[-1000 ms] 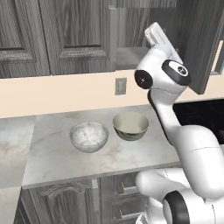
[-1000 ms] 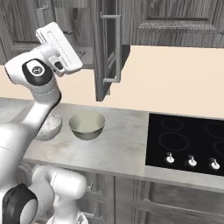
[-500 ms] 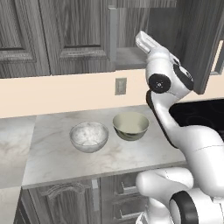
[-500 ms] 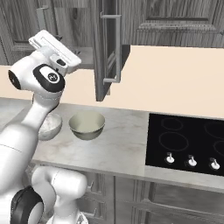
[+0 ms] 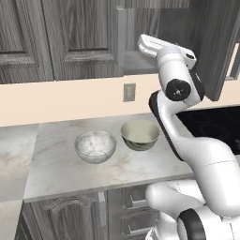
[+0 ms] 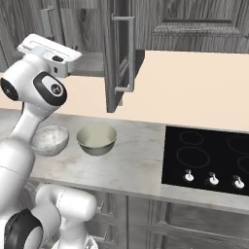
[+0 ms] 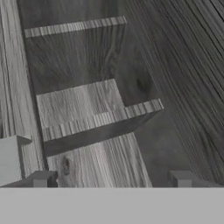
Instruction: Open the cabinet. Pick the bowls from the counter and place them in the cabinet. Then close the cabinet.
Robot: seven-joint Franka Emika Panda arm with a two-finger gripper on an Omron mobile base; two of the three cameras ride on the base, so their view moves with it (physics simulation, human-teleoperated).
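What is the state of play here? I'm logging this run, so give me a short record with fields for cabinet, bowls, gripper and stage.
cabinet: cabinet door swung open, shelf visible inside
bowls: marble-look bowl and cream bowl side by side on the counter, apart, both upright
gripper: gripper raised at cabinet height, facing the wood-grain interior; fingertips apart, nothing between them
cooktop: black cooktop to the right of the bowls
stage: opening done; no bowl picked yet
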